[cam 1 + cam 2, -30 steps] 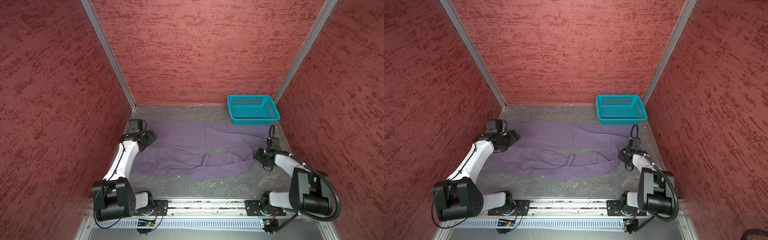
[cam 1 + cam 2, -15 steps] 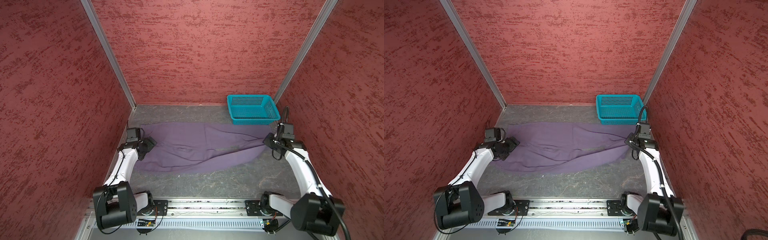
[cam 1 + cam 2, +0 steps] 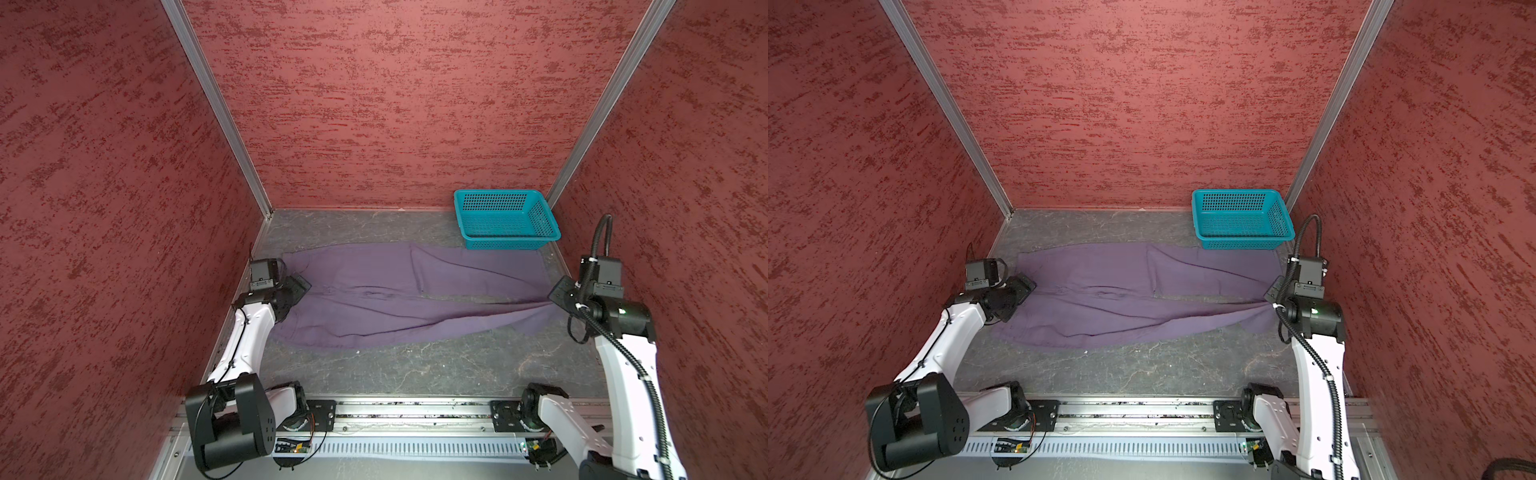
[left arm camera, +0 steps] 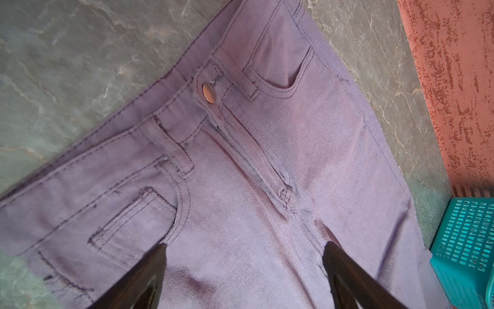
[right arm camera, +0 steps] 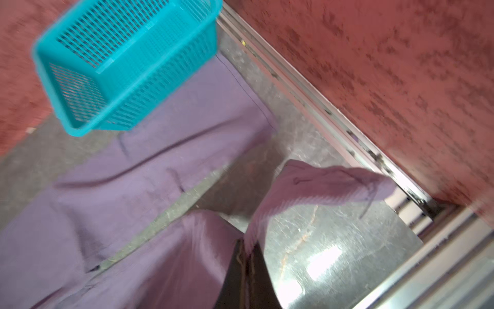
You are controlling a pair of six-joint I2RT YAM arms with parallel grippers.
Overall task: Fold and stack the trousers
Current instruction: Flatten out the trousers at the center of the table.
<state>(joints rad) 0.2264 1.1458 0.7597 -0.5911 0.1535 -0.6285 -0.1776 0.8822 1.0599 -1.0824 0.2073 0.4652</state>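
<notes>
Your right hand (image 5: 247, 248) is clamped together on the nearer leg of the trousers (image 5: 120, 174). The cuff (image 5: 334, 182) flops free just past the fingertips, lifted off the bench (image 5: 320, 240). Beyond the hand the other leg (image 5: 187, 112) lies flat, and past that sits the teal basket (image 5: 128, 67); whether it touches the fabric is unclear.

Take the step to be straightening the gripped leg out on the bench, nearer than the flat one. Carry it low and level and set hem beside hem. Release only once the leg is drawn straight, or the fold will likely skew.

Your left hand (image 4: 244, 248) stands wide apart, holding nothing, over the hip just short of the waistband (image 4: 171, 112). Its tips are clear of the cloth. For the fold to come, close it on the near waist corner so both ends travel together.

In both top views each arm runs forward along its own side of the bench, wrist bent inward and tipped down. The trousers span the bench between the two hands.
</notes>
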